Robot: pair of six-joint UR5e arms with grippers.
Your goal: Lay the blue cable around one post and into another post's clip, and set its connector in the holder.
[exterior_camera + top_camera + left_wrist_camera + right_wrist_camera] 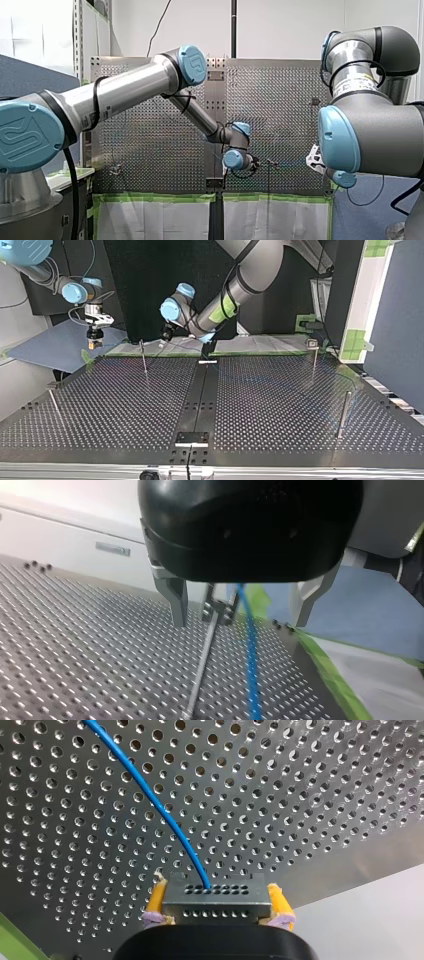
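The blue cable [165, 815] runs out of a grey metal connector [215, 900] over the perforated table. My right gripper [215, 917] is shut on that connector, its yellow pads [156, 900] pressing on both sides. In the top view my right gripper [94, 337] hangs at the far left corner. My left gripper [242, 612] is open, with its metal fingers [175, 602] wide apart. Between them stand a thin post with a clip on top [217, 611] and the blue cable [251, 655], which touches neither finger. In the front view my left gripper [256, 162] sits beside that post [270, 162].
More thin posts stand on the table: one with a clip [313, 347] at the top view's far right, one [344, 412] at its near right, and one [55, 407] at its near left. A black plate [192, 437] lies at the near middle. Green tape [330, 670] marks the table's edge.
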